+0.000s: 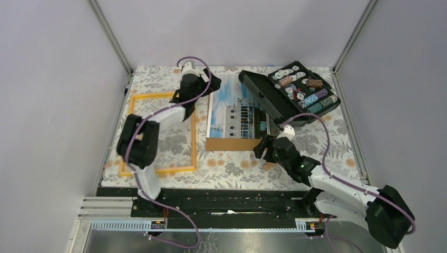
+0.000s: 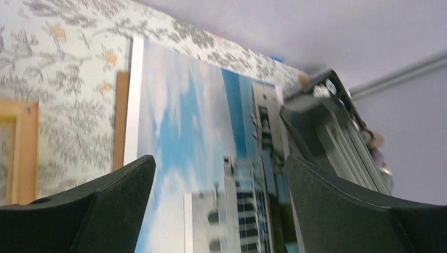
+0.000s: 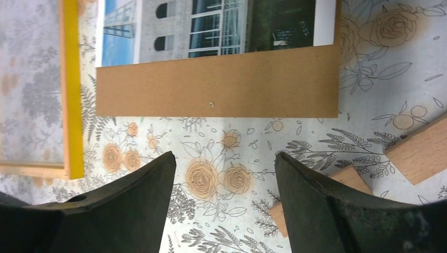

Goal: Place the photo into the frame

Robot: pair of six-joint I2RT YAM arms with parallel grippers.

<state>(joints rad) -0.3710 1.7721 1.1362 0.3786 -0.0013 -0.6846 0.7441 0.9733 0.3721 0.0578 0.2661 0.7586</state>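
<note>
Both the left gripper (image 2: pixel 219 161) and right gripper (image 3: pixel 224 158) gape wide and empty, and the photo (image 1: pixel 234 108) lies flat on a brown board (image 1: pixel 232 144) at centre, right of the frame (image 1: pixel 158 171), so a pinch at its edge could crease it or drag the board.

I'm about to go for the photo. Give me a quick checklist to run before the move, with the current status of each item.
1. Left gripper open and empty: ok, fingers apart with nothing between them.
2. Right gripper open and empty: ok.
3. Photo face up and flat on the backing board: ok.
4. Frame flat on the table with only tablecloth showing inside it: ok.
5. Photo's right edge free of the black case: cannot tell; the open lid meets that edge in the top view.
6. Glass in the frame: cannot tell.
</note>
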